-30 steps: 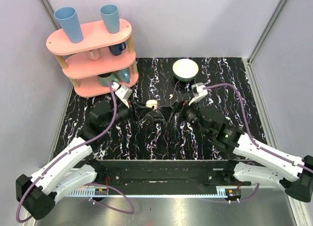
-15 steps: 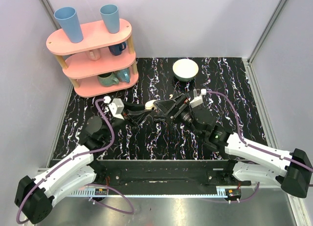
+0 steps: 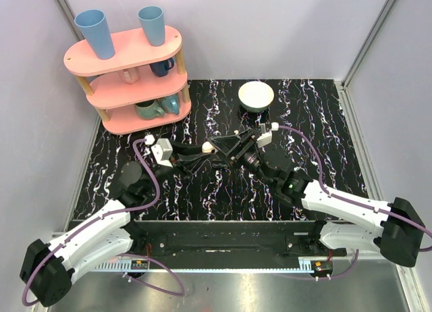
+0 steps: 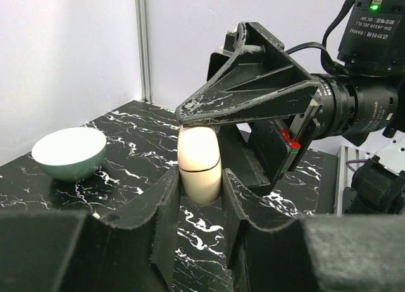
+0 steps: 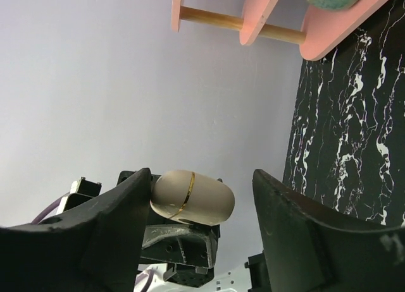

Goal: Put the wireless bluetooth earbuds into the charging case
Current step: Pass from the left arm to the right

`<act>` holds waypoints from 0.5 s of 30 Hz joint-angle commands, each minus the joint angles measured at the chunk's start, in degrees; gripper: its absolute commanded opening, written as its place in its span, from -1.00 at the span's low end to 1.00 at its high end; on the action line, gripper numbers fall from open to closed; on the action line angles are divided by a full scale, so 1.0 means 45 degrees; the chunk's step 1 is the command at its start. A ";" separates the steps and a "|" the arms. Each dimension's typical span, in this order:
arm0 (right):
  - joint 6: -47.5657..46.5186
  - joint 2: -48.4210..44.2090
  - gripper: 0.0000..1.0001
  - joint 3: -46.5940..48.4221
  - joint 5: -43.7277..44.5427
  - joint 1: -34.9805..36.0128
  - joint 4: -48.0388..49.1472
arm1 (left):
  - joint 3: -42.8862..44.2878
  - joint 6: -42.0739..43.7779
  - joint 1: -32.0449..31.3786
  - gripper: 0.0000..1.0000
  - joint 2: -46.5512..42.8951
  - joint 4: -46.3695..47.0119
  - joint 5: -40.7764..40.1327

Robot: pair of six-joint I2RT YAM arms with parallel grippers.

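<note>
Charging case work looks barely begun for you: its lid is shut and nothing is inserted. Your left gripper clamps it upright. The right gripper is spread wide, one finger resting at the case's 12 o'clock. From overhead, one likely earbud lies at the case's 2 o'clock; I cannot find the other.

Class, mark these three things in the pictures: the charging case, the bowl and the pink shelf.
charging case (image 4: 199, 152), left wrist view, on its cream upper half.
bowl (image 4: 68, 167), left wrist view, on its outer wall.
pink shelf (image 3: 127, 52), top external view, bare part of its top tier.
</note>
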 commanded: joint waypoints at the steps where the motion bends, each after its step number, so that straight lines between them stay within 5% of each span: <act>1: 0.0208 0.0147 0.36 0.0222 -0.0389 -0.0059 0.0727 | 0.0007 0.0408 -0.0071 -1.00 -0.0018 0.0909 -0.0096; 15: -0.0965 -0.0147 -0.40 0.0964 -0.0486 -0.0059 -0.0797 | 0.0105 0.0214 -0.0110 -1.00 0.0079 0.0732 -0.0604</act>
